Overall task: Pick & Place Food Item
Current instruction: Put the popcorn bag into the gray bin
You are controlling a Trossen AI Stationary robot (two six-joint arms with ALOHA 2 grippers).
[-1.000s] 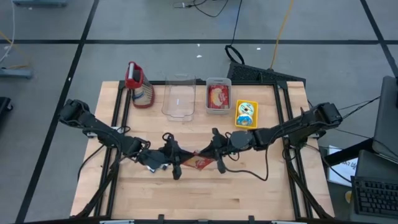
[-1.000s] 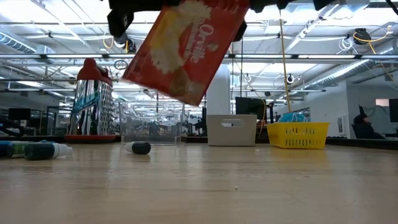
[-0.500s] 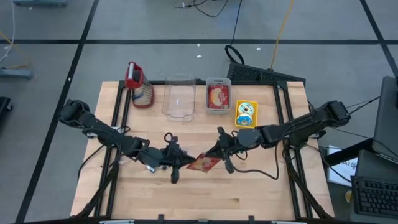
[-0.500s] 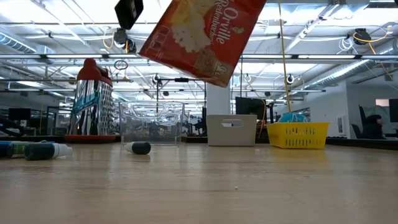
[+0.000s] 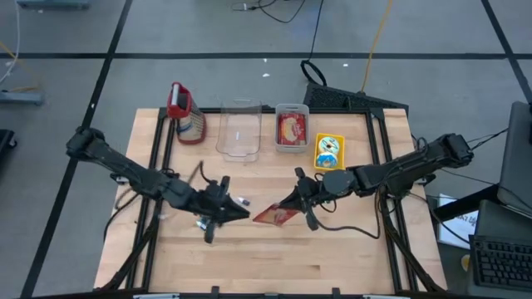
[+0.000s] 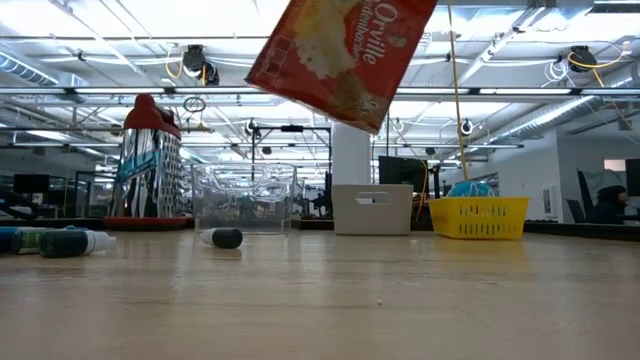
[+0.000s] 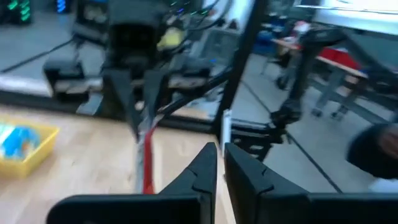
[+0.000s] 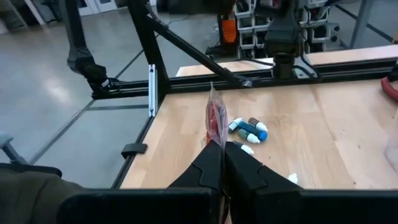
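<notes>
Now the popcorn bag (image 5: 274, 216) hangs in the air over the near middle of the counter (image 5: 274, 257), pinched at one edge by the right pincer (image 5: 298, 202), whose fingers are closed flat on it; the right wrist view shows the bag edge-on, standing up thin from between the tips. In the low view the bag (image 6: 340, 55) floats well above the wood, tilted, with nothing under it. The left pincer (image 5: 226, 212) sits at about nine o'clock from the bag, apart from it with a gap between; its fingers (image 7: 208, 171) stand narrow, almost together, with nothing between them. A few small bottles (image 8: 249, 129) lie on the counter near it.

Farther back, along the far edge, stand a red-topped grater (image 5: 184, 112), a clear tub (image 5: 238, 133), a grey bin (image 5: 292, 129) already holding a red packet, and a yellow basket (image 5: 329, 153).

By my reading, the pick is done and the carry is in hand, with one arm bearing the bag alone. The next move calls for swinging the bag toward twelve o'clock to one of the containers, most likely the empty clear tub, though which is meant I cannot tell. The bag must hang above the rim before the fingers part.
</notes>
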